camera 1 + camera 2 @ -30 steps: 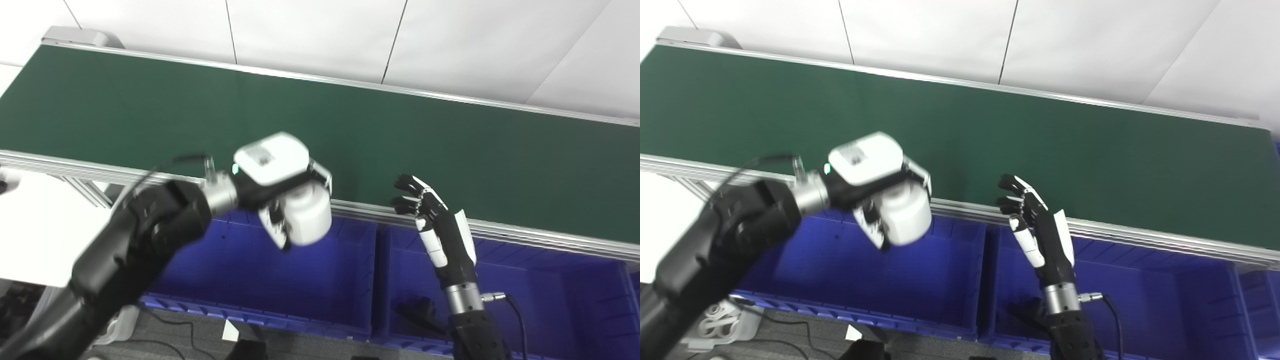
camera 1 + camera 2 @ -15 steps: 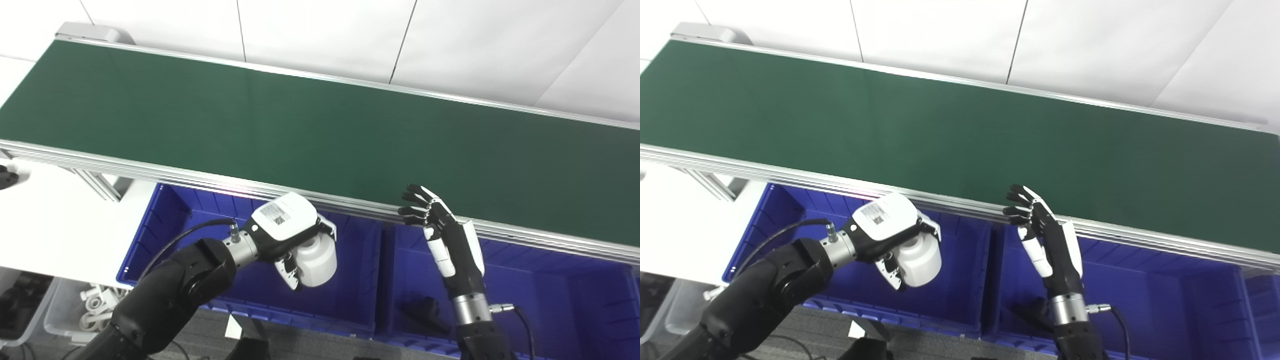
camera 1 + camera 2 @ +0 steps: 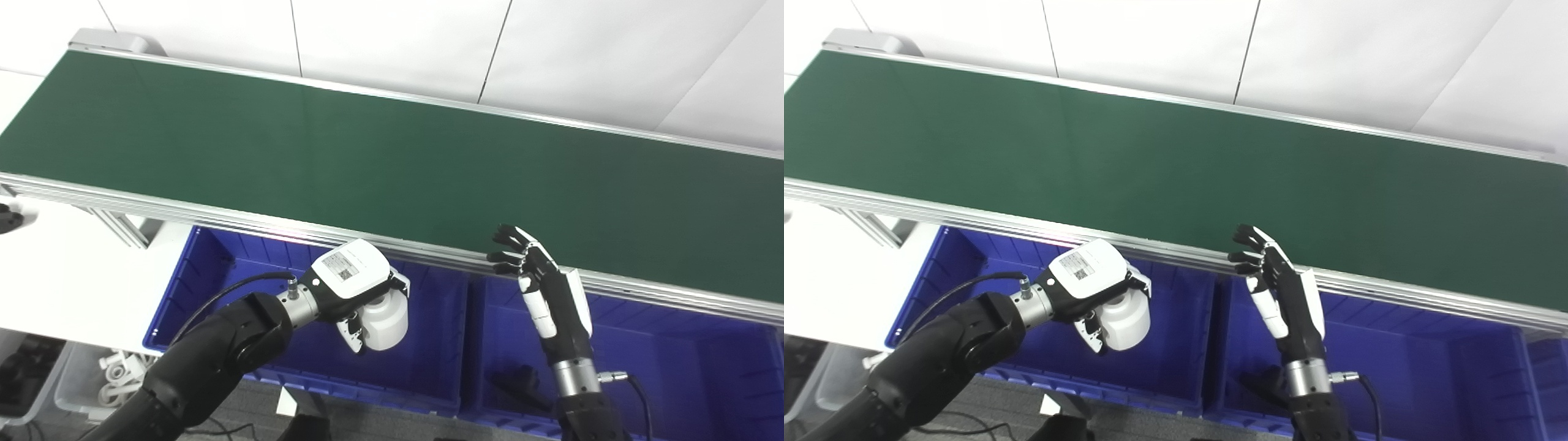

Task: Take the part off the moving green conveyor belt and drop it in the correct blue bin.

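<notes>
White wall panels (image 3: 392, 43) behind, split by thin dark seams. Pale white surface (image 3: 67, 275) at lower left, dark grey floor (image 3: 245, 416) along the bottom edge with a black cable (image 3: 226, 425) trailing across. Evenly and brightly lit, without hard shadows.

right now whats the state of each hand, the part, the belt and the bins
left hand: shut on white part
white part: held above left blue bin
left blue bin: open
right hand: open, holding nothing
right blue bin: open
green conveyor belt: bare
</notes>
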